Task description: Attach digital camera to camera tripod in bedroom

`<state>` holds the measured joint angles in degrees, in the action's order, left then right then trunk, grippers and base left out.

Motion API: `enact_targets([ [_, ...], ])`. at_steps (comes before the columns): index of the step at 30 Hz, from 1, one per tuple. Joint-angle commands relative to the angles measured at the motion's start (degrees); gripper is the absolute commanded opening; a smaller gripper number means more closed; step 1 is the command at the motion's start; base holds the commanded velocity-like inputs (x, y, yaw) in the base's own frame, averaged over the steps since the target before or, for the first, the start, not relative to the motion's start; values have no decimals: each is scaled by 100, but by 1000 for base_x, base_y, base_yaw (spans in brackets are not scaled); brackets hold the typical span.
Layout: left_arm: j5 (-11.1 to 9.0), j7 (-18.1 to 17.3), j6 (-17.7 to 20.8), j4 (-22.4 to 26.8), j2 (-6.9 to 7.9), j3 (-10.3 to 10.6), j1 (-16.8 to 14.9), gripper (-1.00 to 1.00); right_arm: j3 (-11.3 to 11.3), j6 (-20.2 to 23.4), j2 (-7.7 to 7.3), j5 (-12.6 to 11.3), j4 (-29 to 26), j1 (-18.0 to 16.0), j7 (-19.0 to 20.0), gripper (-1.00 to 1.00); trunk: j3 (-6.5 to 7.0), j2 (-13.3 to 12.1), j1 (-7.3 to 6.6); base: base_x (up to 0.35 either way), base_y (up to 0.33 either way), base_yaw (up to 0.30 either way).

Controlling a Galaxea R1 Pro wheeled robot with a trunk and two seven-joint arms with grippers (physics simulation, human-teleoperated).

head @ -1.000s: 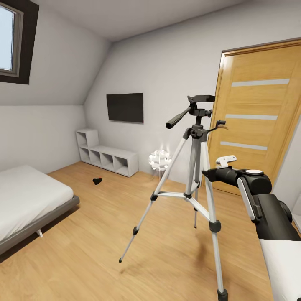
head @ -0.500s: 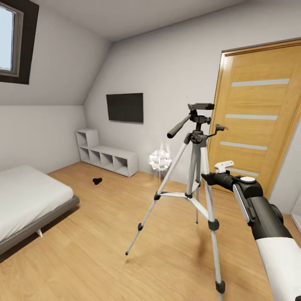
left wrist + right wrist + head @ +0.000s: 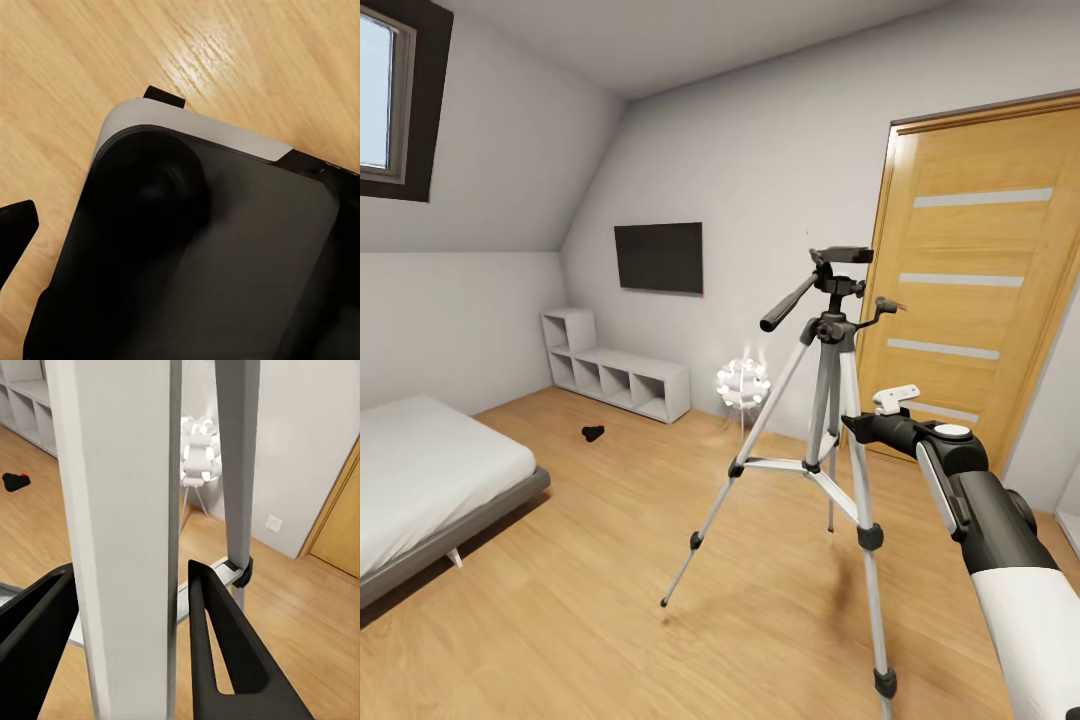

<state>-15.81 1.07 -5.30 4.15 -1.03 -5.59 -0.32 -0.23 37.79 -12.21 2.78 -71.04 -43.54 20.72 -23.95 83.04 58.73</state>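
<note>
Right pincer (image 3: 127, 645) clamped round camera tripod (image 3: 830, 400) leg, mid-room. Digital camera (image 3: 593, 433) on floor near shelving, well apart. Left pincer state: cannot tell. Keep tripod upright, carry slowly toward camera.

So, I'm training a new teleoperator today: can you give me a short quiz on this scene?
1. True or false: the digital camera is mounted on the camera tripod.
2. The fingers of the right gripper sit on either side of: A) a tripod leg, B) the pan handle, C) the door handle.
3. Fill in: the camera lies on the floor in front of the white cube ___.

Key: 1 false, it lies on the floor. 2 A. 3 shelving.
</note>
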Motion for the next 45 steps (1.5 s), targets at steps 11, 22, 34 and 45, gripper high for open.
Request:
enact_targets([
  [11, 7, 7, -15, -2, -3, -47, -3, 100, 4, 28, -1, 12, 150, -6, 41, -100, -6, 4, 0, 0, 0, 0],
  [22, 8, 7, -15, -2, -3, -47, -3, 100, 5, 32, 1, 12, 370, -6, 46, -100, -6, 4, 0, 0, 0, 0],
  [34, 8, 6, -15, -2, -3, -48, -3, 100, 5, 35, -1, 12, 406, -6, 56, 100, -6, 4, 0, 0, 0, 0],
  [45, 8, 6, -15, -2, -3, -54, -3, 100, -2, 62, -8, 12, 412, -6, 55, 100, -6, 4, 0, 0, 0, 0],
])
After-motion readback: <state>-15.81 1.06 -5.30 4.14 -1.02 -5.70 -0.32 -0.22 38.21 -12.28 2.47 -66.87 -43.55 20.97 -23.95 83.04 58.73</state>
